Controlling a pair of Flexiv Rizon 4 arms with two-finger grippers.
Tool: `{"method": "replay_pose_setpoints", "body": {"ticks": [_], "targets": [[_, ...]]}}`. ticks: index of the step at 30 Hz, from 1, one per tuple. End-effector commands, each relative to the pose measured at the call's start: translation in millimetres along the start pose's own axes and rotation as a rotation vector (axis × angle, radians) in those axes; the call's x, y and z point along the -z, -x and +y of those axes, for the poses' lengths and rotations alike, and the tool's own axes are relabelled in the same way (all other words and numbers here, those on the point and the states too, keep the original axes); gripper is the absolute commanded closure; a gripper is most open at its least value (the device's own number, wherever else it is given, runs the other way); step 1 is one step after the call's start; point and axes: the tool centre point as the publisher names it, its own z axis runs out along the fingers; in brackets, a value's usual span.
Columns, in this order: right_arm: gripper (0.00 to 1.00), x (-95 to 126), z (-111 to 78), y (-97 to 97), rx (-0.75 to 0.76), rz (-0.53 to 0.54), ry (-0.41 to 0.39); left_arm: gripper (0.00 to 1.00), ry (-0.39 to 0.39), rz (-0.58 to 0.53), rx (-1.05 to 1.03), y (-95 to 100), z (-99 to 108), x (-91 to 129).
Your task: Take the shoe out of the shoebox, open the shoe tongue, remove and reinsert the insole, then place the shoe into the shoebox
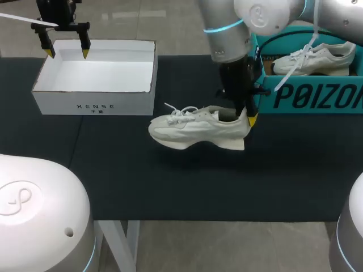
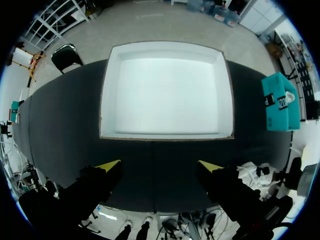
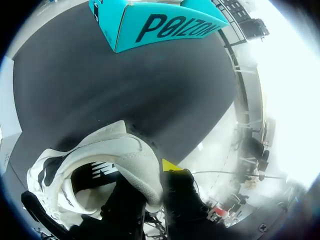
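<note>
A white sneaker (image 1: 193, 127) hangs a little above the black mat (image 1: 170, 181), toe toward the white box. My right gripper (image 1: 247, 116) is shut on its heel collar, one finger inside the shoe and one outside. In the right wrist view the sneaker (image 3: 100, 155) fills the space at the right gripper (image 3: 150, 180), with its dark insole showing. The teal shoebox (image 1: 317, 96) stands at the right, seen ahead of the right gripper too as the teal shoebox (image 3: 165, 22). My left gripper (image 1: 67, 52) hovers open over the white box's back left corner, holding nothing.
An open white box (image 1: 93, 102) sits at the back left; the left wrist view shows this white box (image 2: 165, 136) beyond the left gripper (image 2: 160, 165). A second white sneaker (image 1: 317, 59) lies inside the teal shoebox.
</note>
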Motion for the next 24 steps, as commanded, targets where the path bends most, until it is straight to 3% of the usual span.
{"method": "replay_pose_setpoints", "body": {"ticks": [1, 8, 18, 24], "targets": [[1.0, -42, -18.4, 1.0, -0.223, 0.0, 0.004, 0.0, 0.0, 0.0, 0.0, 0.0, 0, 0], [1.0, -65, -4.5, 16.5, -0.276, -0.037, 0.045, 0.0, 0.0, 0.0, 0.0, 0.0, 0, 0], [1.0, -37, 34.2, 31.0, -0.256, 0.011, 0.251, 0.0, 0.0, 0.0, 0.0, 0.0, 0, 0], [1.0, -29, 59.7, 25.0, -0.226, 0.065, 0.323, 0.0, 0.0, 0.0, 0.0, 0.0, 0, 0]]}}
